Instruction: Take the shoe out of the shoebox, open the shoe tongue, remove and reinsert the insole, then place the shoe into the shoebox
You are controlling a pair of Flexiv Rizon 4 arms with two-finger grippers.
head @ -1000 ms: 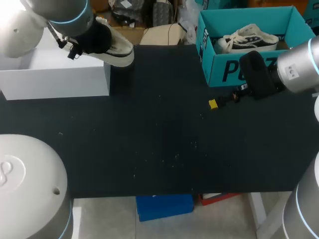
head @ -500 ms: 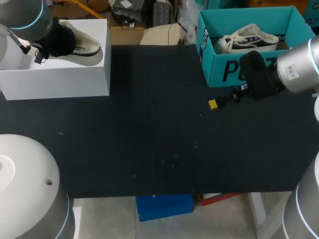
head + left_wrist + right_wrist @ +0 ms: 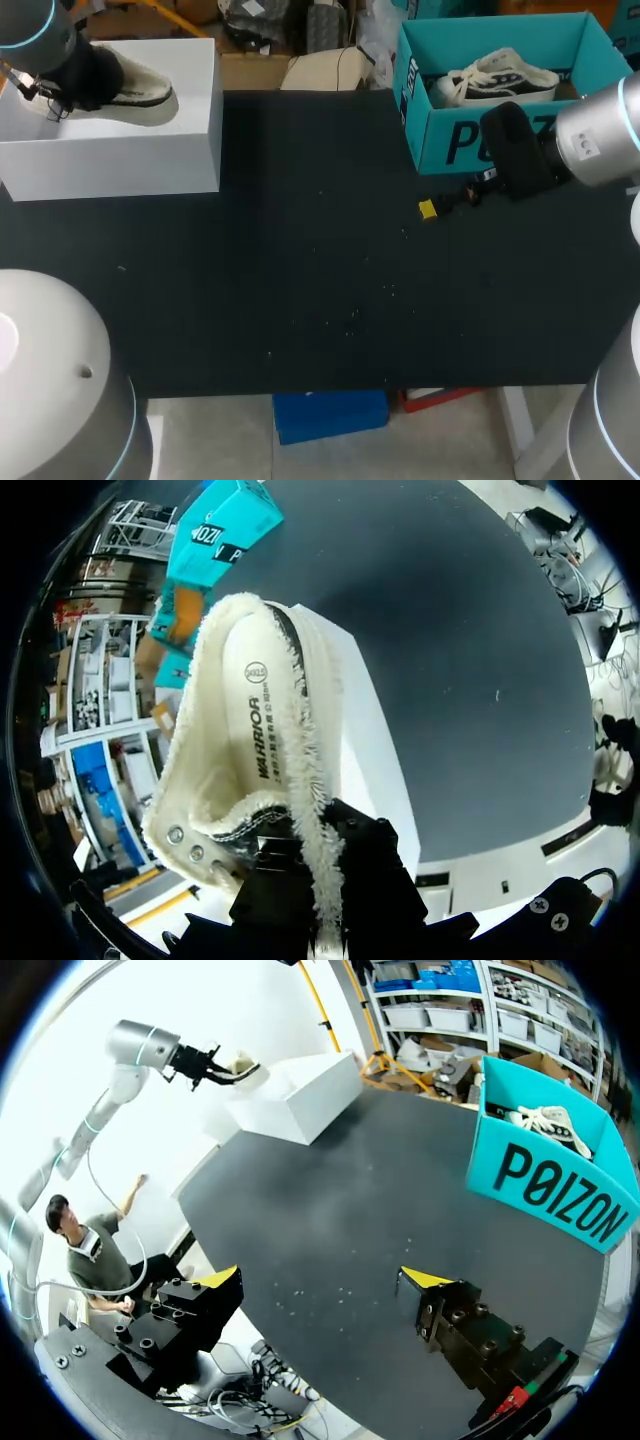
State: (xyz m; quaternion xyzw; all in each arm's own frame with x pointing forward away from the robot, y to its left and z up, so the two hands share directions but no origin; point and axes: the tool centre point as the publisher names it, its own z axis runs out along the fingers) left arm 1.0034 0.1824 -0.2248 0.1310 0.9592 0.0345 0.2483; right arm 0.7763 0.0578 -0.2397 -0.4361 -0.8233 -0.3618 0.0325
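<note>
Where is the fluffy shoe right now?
In the head view the fluffy cream shoe is held in my left hand over the white box at the far left of the black table.

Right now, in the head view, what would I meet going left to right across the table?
White rectangular cardboard shoebox, cream fleece-lined shoe over it → bare black tabletop → teal cardboard box holding a white-and-black lace-up sneaker.

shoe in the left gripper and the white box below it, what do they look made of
Shoe: fluffy cream fleece or faux-shearling lining, judging by its shaggy fringe; smooth pale insole, likely foam or fabric; metal-looking eyelets. White box: matte, flat, crisp-edged panels, probably cardboard, though coated board or plastic can't be ruled out.
</note>
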